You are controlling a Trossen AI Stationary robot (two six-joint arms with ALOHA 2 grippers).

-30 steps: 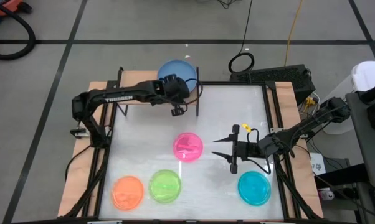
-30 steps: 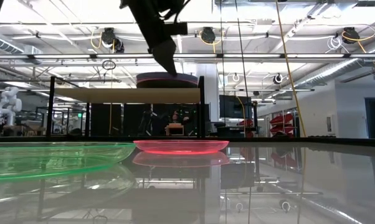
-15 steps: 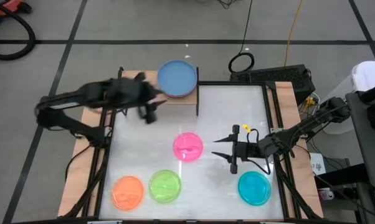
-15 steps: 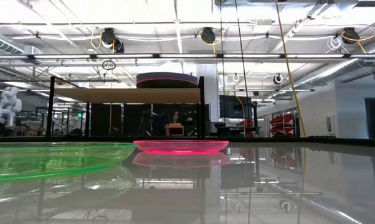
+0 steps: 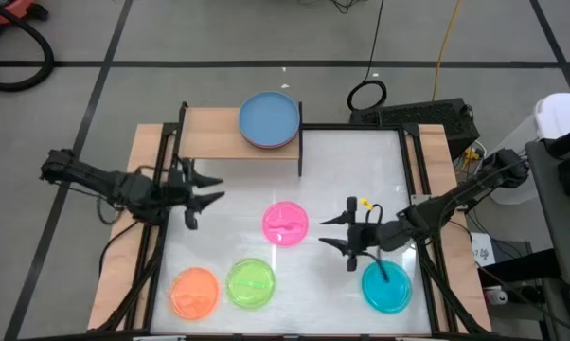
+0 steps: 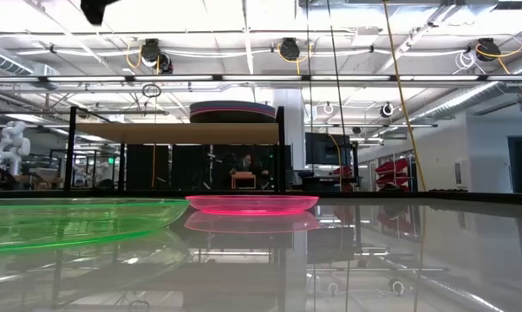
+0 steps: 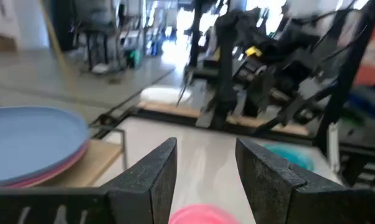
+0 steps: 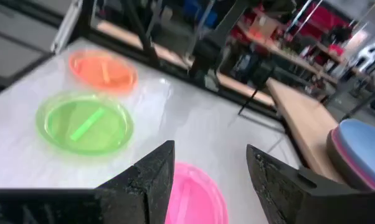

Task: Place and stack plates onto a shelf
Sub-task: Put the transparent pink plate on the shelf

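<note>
**Both arms high over the table, fingers spread, nothing held**

The left arm reaches in from the table's left edge, stretched nearly flat, its left gripper [image 5: 205,188] pointing toward the table's middle with both fingers parted and empty. Ahead of it and a little to one side lies the pink plate [image 5: 286,224]; the shelf [image 5: 209,142] stands off to its side at the far edge, carrying a stack of plates topped by the blue plate [image 5: 269,119], with a pinkish rim showing beneath in the left wrist view.

The right arm comes in from the right edge, bent at the elbow, its right gripper [image 5: 330,231] facing the pink plate from the opposite side, fingers apart and empty. The cyan plate [image 5: 387,286] lies just beside and behind that gripper, partly under the wrist. Farther past the pink plate, toward the near edge, sit the green plate [image 5: 251,282] and the orange plate [image 5: 194,292], close together.

Bare white tabletop lies between the two grippers and around the pink plate. No readable lettering shows on either arm
</note>
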